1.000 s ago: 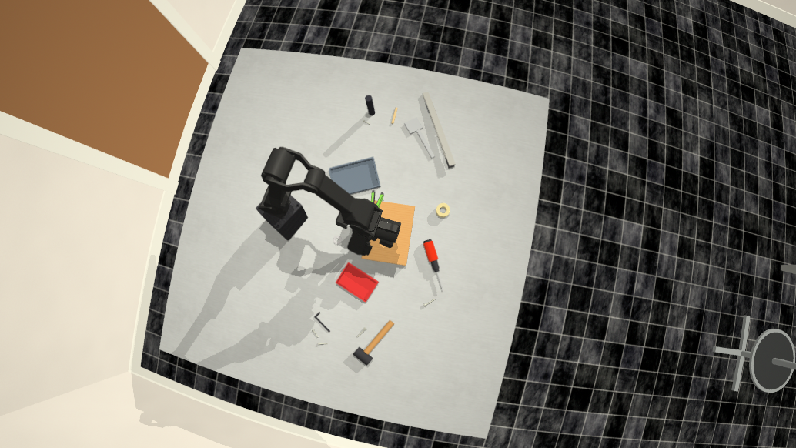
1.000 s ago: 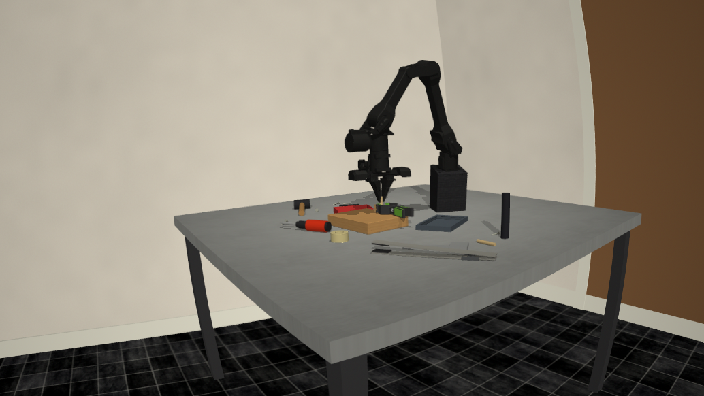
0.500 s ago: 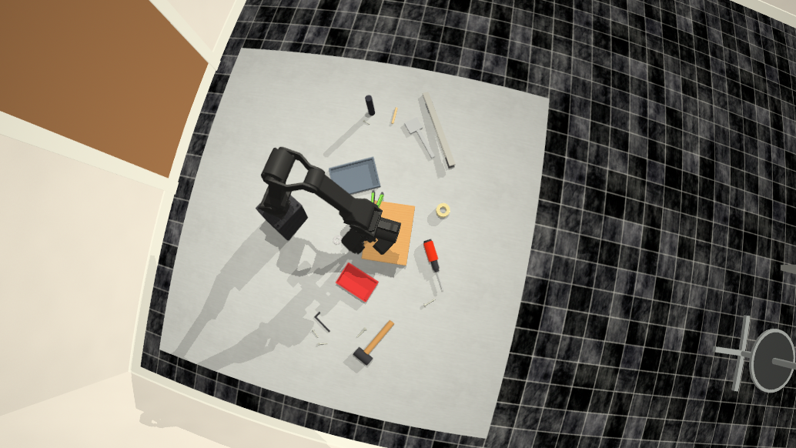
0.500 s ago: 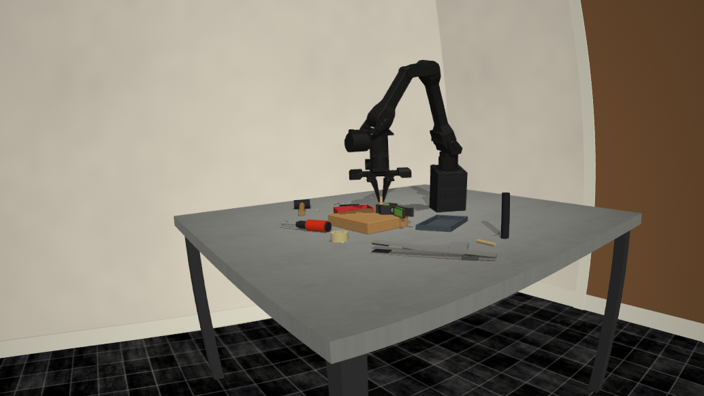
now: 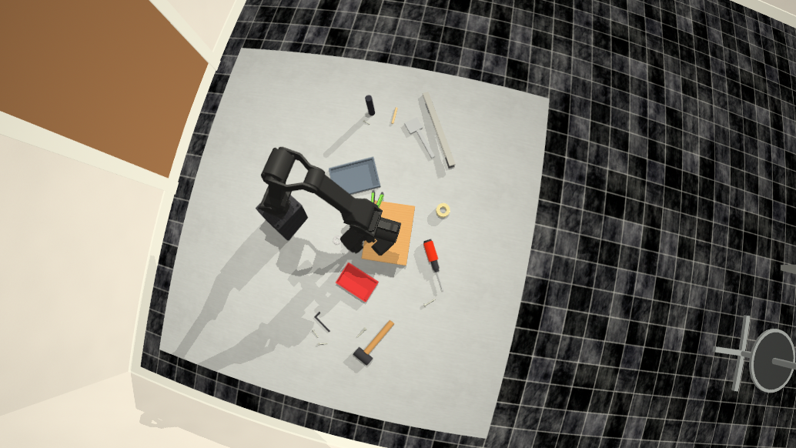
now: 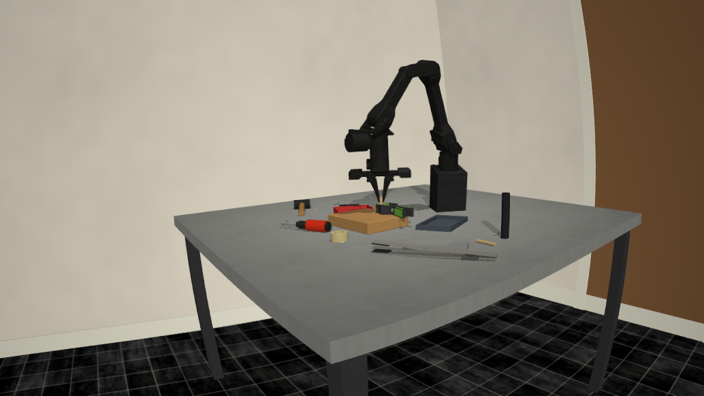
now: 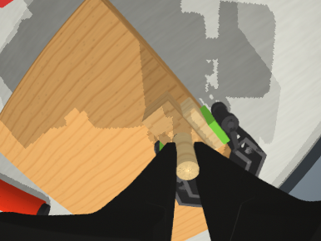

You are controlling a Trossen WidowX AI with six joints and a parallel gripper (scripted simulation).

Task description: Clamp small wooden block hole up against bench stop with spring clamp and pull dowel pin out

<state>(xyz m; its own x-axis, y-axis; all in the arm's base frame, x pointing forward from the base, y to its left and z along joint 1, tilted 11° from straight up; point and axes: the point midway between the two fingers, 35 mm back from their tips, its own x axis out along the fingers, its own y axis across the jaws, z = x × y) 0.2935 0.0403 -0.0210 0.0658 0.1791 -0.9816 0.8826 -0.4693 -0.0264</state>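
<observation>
Plainly, beneath the jaws, the wooden board [image 5: 403, 222] [image 6: 361, 223] [image 7: 83, 83] lies flat; the black-and-green spring clamp [image 5: 380, 198] [image 6: 401, 211] [image 7: 245, 145] reaches over its edge, and the small block [image 7: 160, 121] sits just below the fingertips, partly shadowed. The dowel pin [image 6: 380, 200] [image 7: 187, 168], pale, smooth and round-ended, has its long axis upright, and the gripper [image 5: 377, 236] [image 6: 380, 201] [image 7: 184, 150] is closed narrowly on it.

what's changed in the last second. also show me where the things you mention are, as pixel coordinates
The tool [image 5: 384, 245] [image 6: 380, 200] [image 7: 184, 150] has twisted about its upright axis; which way is unclear. It is now shut on the dowel pin [image 6: 380, 199] [image 7: 187, 168]; when it gripped isn't clear. Clamp [image 5: 380, 198] [image 6: 400, 211] [image 7: 249, 154] and board [image 5: 405, 228] [image 6: 361, 222] [image 7: 83, 91] look unmoved.
</observation>
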